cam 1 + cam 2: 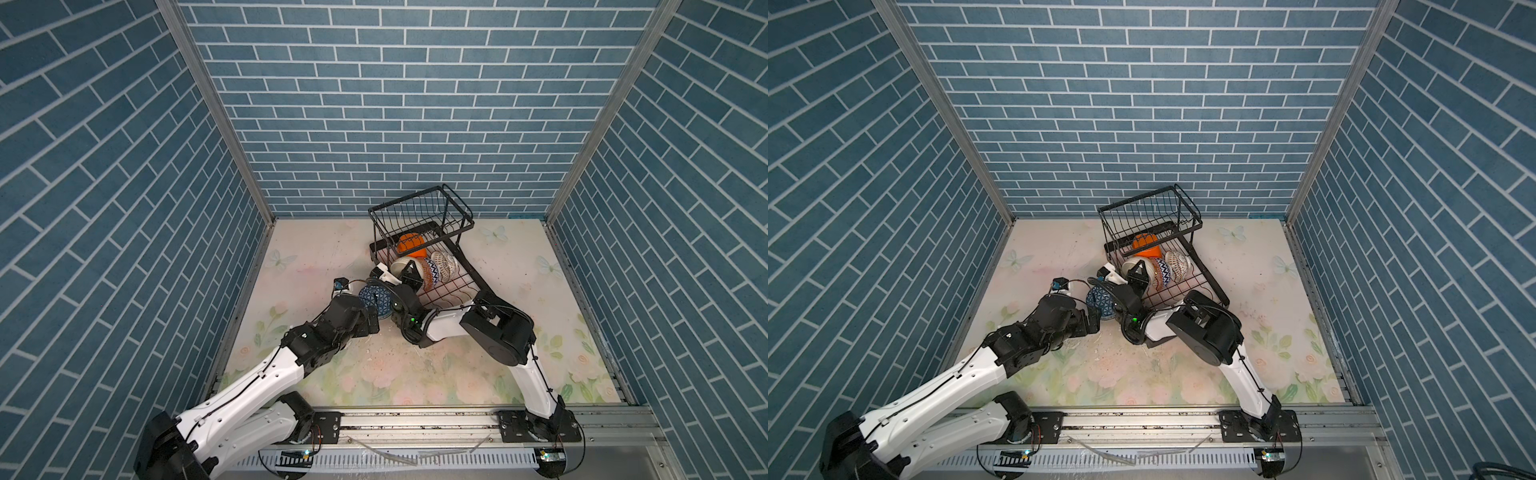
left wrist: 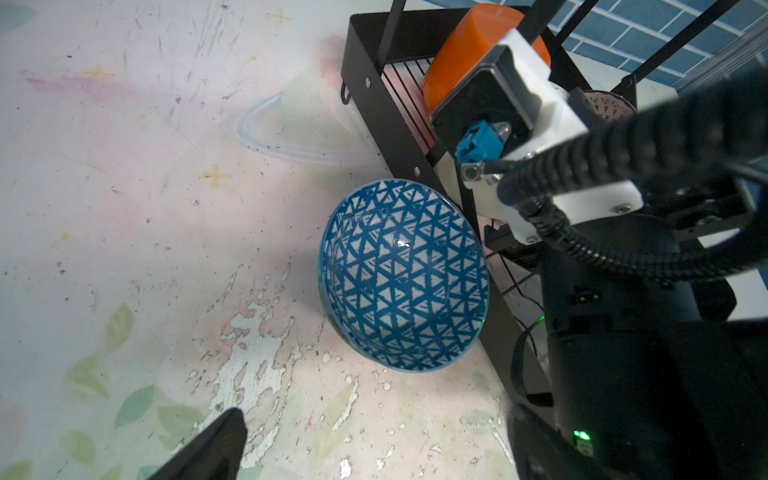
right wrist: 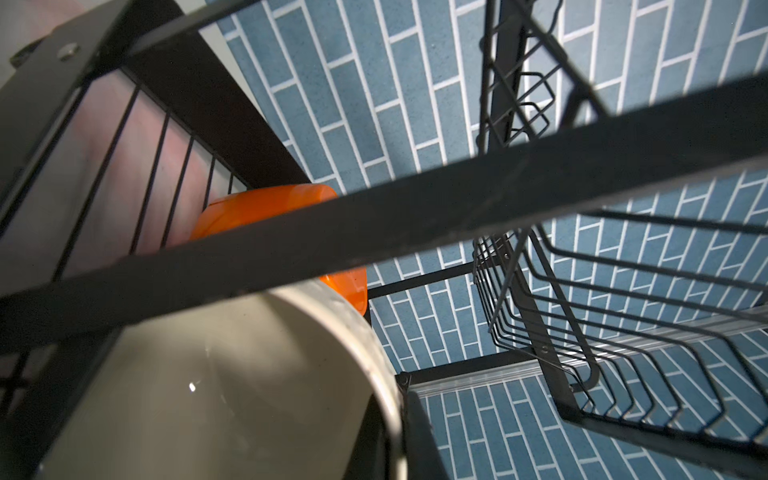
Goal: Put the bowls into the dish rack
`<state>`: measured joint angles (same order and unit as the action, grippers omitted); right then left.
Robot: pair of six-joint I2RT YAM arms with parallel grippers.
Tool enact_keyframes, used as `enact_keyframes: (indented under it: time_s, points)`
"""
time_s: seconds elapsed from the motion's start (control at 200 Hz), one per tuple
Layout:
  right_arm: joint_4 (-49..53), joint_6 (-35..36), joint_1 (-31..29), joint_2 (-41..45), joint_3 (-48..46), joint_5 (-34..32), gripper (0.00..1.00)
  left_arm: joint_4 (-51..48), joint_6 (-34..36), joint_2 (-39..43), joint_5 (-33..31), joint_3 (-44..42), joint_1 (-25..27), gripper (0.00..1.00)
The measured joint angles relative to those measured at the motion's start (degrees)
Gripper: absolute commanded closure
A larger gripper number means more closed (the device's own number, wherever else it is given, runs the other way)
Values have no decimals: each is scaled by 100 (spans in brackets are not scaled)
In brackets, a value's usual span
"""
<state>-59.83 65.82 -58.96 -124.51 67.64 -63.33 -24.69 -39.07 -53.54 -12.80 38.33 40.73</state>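
Observation:
The black wire dish rack (image 1: 468,276) stands at the back centre in both top views. Its lower tray holds an orange bowl (image 1: 410,244), a cream bowl (image 1: 402,264) and some patterned bowls (image 1: 432,272), all on edge. My right gripper (image 3: 395,436) reaches into the tray and is shut on the cream bowl's (image 3: 208,395) rim, with the orange bowl (image 3: 270,203) just beyond. A blue triangle-patterned bowl (image 2: 403,274) lies tilted on the table against the rack's side (image 2: 374,104). My left gripper (image 2: 374,449) hangs open just short of it, nothing between its fingers.
Blue brick walls close in the back and both sides. The right arm's wrist and cable (image 2: 582,174) cross close beside the blue bowl (image 1: 375,300). The raised basket (image 1: 419,208) overhangs the rack's far end. An aluminium rail (image 1: 415,419) runs along the front edge.

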Motion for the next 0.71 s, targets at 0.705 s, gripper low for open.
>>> enact_keyframes:
  time_s: [0.705]
  points:
    - [1351,-944,79,372,9,-35,100,2,-15,-48,44,0,0,0]
